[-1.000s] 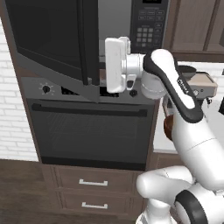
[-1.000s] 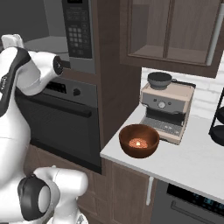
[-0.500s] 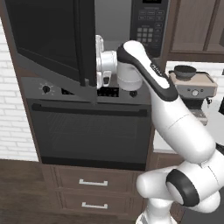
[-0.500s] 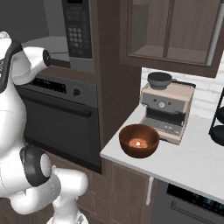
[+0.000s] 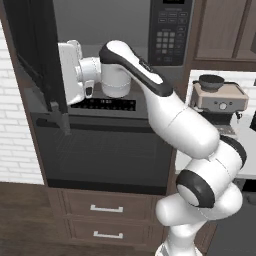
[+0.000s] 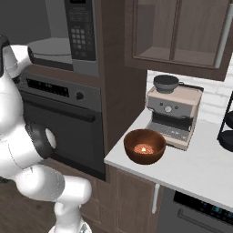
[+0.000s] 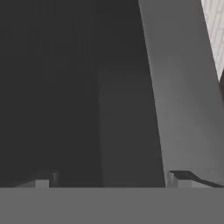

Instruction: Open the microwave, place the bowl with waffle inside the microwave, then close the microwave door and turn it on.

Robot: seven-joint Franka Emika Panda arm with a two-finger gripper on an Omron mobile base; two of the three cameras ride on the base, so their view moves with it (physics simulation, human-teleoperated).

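The microwave (image 5: 170, 30) stands open, its grey cavity with the round turntable (image 6: 50, 45) exposed left of the keypad. The microwave door (image 5: 35, 50), a dark glass panel, is swung far out to the left. My gripper (image 5: 61, 75) reaches left against the door's inner side. In the hand view the gripper (image 7: 113, 179) is open, its tips wide apart before the dark door face, nothing between them. The reddish-brown bowl (image 6: 144, 146) sits on the white counter (image 6: 195, 168) with the small golden waffle (image 6: 144, 149) inside, far to the gripper's right.
A wall oven (image 5: 100, 145) with a bar handle lies under the microwave, drawers (image 5: 105, 210) below it. A coffee machine (image 6: 175, 113) stands just behind the bowl. A black wire rack (image 6: 225, 123) is at the counter's right end.
The arm has swung left across the microwave front, and the door has swung further open to the left with it. The bowl has not moved.
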